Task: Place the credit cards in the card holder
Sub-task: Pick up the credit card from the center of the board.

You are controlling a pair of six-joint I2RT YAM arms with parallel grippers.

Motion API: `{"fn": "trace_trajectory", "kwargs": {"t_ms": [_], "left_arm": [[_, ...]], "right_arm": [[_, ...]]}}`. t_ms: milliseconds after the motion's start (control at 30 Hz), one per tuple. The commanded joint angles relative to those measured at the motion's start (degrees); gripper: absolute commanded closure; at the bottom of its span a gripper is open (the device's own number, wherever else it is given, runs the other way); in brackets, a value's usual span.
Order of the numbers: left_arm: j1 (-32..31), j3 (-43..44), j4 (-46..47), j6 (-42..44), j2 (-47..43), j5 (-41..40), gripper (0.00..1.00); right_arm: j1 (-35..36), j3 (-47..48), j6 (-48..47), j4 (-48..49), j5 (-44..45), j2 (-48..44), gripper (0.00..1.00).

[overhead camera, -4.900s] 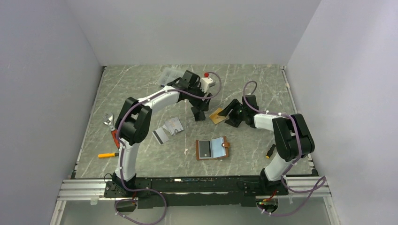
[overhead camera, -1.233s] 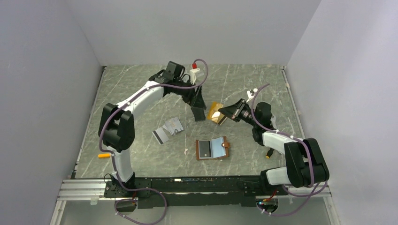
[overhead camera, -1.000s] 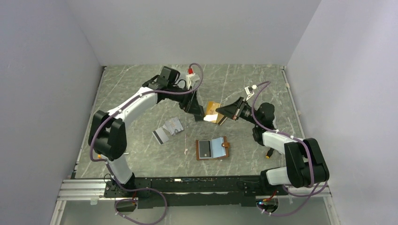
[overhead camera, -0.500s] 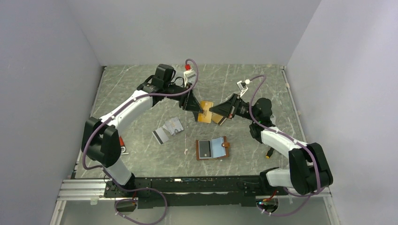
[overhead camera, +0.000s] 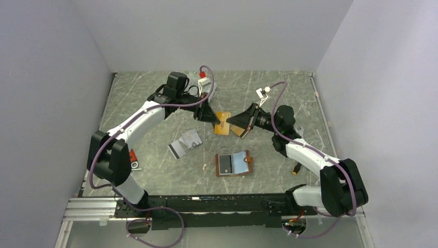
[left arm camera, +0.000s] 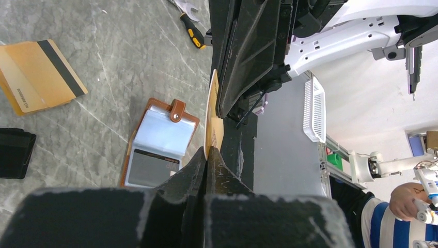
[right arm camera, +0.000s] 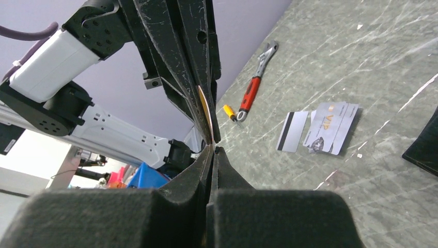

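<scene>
An orange credit card (overhead camera: 222, 124) is held level above the table's middle, pinched from both sides. My left gripper (left arm camera: 206, 151) is shut on its one edge, and my right gripper (right arm camera: 213, 149) is shut on the opposite edge; the two sets of fingertips nearly meet. A second orange card (left arm camera: 36, 77) with a dark stripe lies flat on the table. At least three silver-grey cards (overhead camera: 186, 140) lie to the left, also seen as silver-grey cards (right arm camera: 330, 126) from the right wrist. The brown card holder (overhead camera: 233, 164) lies open nearer the arms' bases, with a grey card (left arm camera: 152, 175) in one sleeve.
A small flat black rectangle (left arm camera: 13, 152) lies by the loose orange card. A red-handled wrench (right arm camera: 258, 77) rests at the left side of the table. A black-and-yellow screwdriver (left arm camera: 193, 33) lies near the right arm. Grey walls close in three sides.
My left gripper swung toward the right gripper and shut on the orange card that the right gripper holds up. The right gripper edged left and closed.
</scene>
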Motion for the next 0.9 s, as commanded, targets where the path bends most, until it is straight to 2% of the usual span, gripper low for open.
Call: {"fn": "trace_trajectory", "kwargs": {"t_ms": [0,200,500,567,700,733,800,867], "left_arm": [[-1.6,0.1,4.8,-0.9,-1.7,1.9,0.97],[-1.5,0.4,6.7,-3.0,-0.3,3.5,0.97],[-1.3,0.8,7.4,-3.9,0.3,5.1,0.97],[-1.2,0.7,7.4,-4.0,0.3,5.2,0.97],[-0.9,0.4,6.7,-3.2,-0.3,4.3,0.98],[-0.7,0.3,6.8,-3.1,-0.4,4.3,0.98],[-0.4,0.5,6.5,-2.9,-0.4,4.2,0.99],[-0.2,0.7,6.1,-2.6,-0.4,4.2,0.99]], "right_arm": [[3.2,0.4,1.6,4.8,-0.2,-1.5,1.0],[4.6,-0.1,3.5,7.1,-0.2,-1.6,1.0],[6.3,0.2,5.7,10.5,-1.2,0.0,0.89],[6.3,0.0,5.5,10.5,-1.1,-0.1,0.89],[6.4,0.3,3.6,6.2,-0.3,-1.7,0.99],[6.3,0.4,2.8,4.3,-0.1,-2.4,0.97],[6.3,0.5,1.3,1.1,0.1,-3.6,0.84],[6.3,0.2,0.7,-0.4,0.7,-4.8,0.79]]}}
